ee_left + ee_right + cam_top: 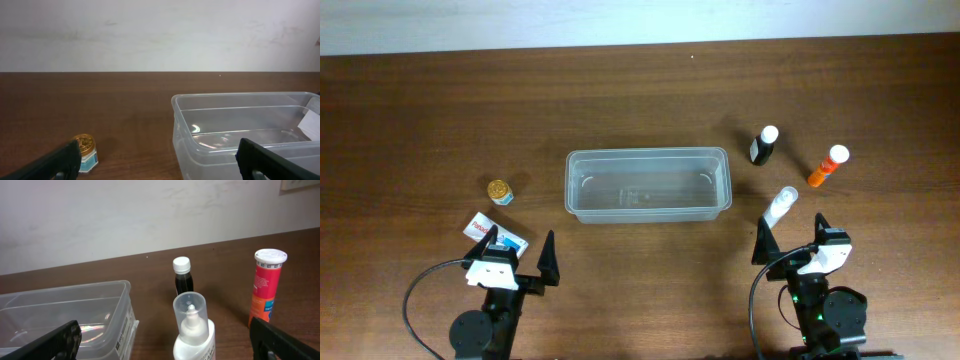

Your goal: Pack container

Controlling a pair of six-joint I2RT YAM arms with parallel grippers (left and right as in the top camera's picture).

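Observation:
The clear plastic container [647, 185] sits empty at the table's middle; it also shows in the left wrist view [240, 130] and the right wrist view [65, 312]. My left gripper [517, 256] is open and empty, near the front edge, left of the container. My right gripper [790, 240] is open and empty, just in front of a white spray bottle [780, 207], which stands between its fingers in the right wrist view [194, 330]. A dark bottle with a white cap [764, 145] and an orange tube [828, 166] stand right of the container.
A small gold-lidded jar [500, 191] stands left of the container, also in the left wrist view [85, 152]. A flat white and blue packet [498, 233] lies by my left gripper. The dark bottle [183, 276] and orange tube [266, 287] stand beyond the spray bottle.

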